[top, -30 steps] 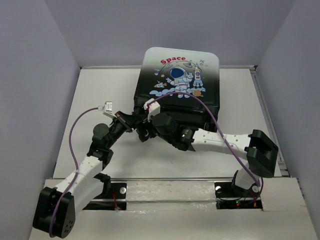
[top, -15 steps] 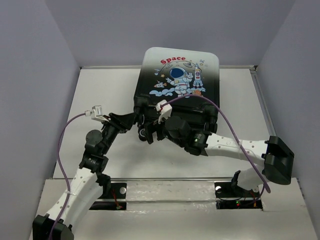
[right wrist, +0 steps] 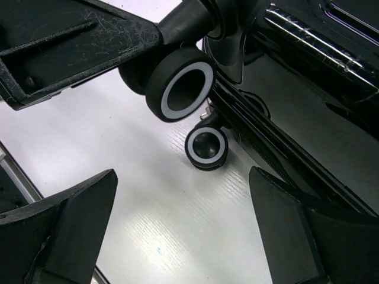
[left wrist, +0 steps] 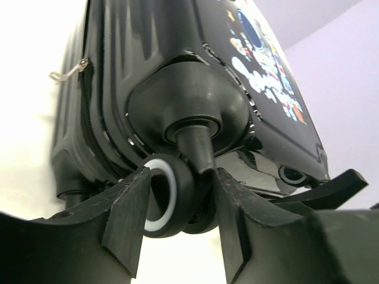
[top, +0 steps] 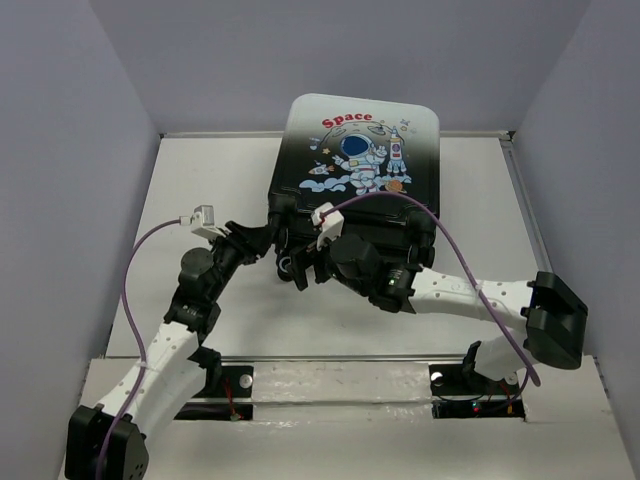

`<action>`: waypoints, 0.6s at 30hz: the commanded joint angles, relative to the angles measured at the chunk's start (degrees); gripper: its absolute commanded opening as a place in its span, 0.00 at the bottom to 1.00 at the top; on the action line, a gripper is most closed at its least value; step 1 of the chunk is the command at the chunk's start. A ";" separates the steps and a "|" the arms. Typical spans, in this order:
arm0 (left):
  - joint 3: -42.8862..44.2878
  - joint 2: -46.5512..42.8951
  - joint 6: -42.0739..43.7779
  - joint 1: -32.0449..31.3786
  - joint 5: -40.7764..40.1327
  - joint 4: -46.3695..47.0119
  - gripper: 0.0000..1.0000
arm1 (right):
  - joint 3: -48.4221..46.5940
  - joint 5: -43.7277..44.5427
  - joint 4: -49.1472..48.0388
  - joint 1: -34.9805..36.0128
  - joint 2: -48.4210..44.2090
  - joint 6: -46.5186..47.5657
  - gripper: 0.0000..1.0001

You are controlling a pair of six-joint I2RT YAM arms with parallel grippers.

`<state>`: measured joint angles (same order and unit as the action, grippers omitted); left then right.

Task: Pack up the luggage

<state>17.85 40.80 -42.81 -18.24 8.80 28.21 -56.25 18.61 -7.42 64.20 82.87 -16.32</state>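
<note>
My left gripper point(left wrist: 180, 174) has its jaws half apart, one on each side of a corner wheel point(left wrist: 166, 195) of the luggage point(top: 355, 170). My right gripper point(right wrist: 182, 173) is spread wide just beside that wheeled end. The luggage lies print-side up on the table point(top: 200, 180).

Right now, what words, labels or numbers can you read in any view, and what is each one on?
"Space": red lettering on the lid of the luggage, above the cartoon astronaut.
Rocket print beside the astronaut: any marks on it are too small to read.
Left and right wrist views: no readable text.
</note>
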 commanded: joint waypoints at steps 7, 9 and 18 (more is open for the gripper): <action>-2.37 6.05 -6.85 -0.04 10.62 13.97 0.39 | -3.78 0.29 -10.94 -0.84 3.09 0.24 0.98; -3.43 6.57 -8.34 -0.04 11.59 16.34 0.26 | -2.38 -0.24 -13.49 -1.36 2.47 -0.90 0.99; -5.19 7.90 -13.18 -0.04 15.37 22.86 0.06 | 0.96 -3.50 -19.74 -4.18 1.42 -4.60 0.98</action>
<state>13.45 48.47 -52.93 -17.12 16.12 44.64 -55.96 16.36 -20.60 60.99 85.84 -18.50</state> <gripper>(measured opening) 0.244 0.984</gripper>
